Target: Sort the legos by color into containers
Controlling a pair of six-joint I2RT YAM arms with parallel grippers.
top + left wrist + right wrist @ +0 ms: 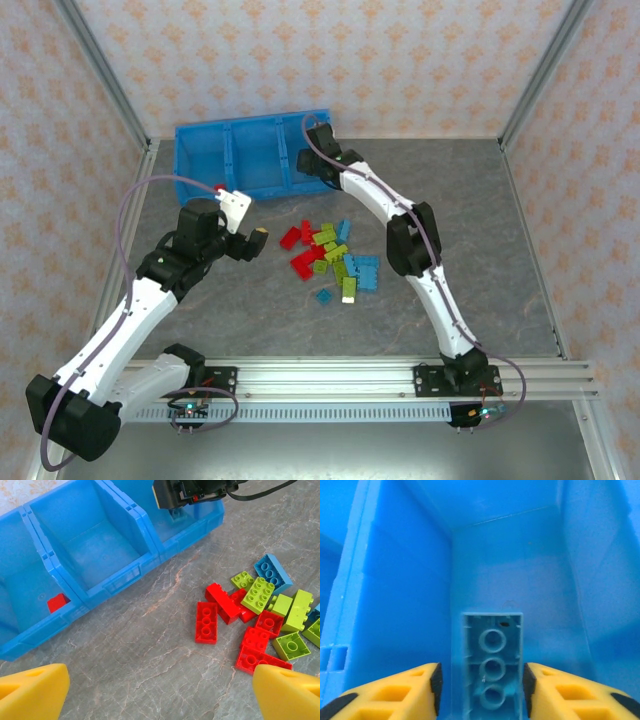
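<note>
Your right fingers [395,695] are in the tray's [200,150] right compartment, parted just wider than the light-blue brick [492,665] between them. A gap shows on one side, so I judge the brick loose rather than gripped. Your left fingers [35,692] stand wide and empty over the desk [140,645], on the near side of the tray. One red brick [57,602] lies in the left compartment. The pile [335,262] sits on the desk, right of the tray and nearer, between the arms.

Expect these bricks to be light, stiff and glossy. They won't crush, but their smooth walls can slip or twist. Take each across its short width, on the flat long sides, below the studs. The pile's pieces touch and overlap, so start with the outer red brick [206,622] at its left edge, where your fingers have room.
</note>
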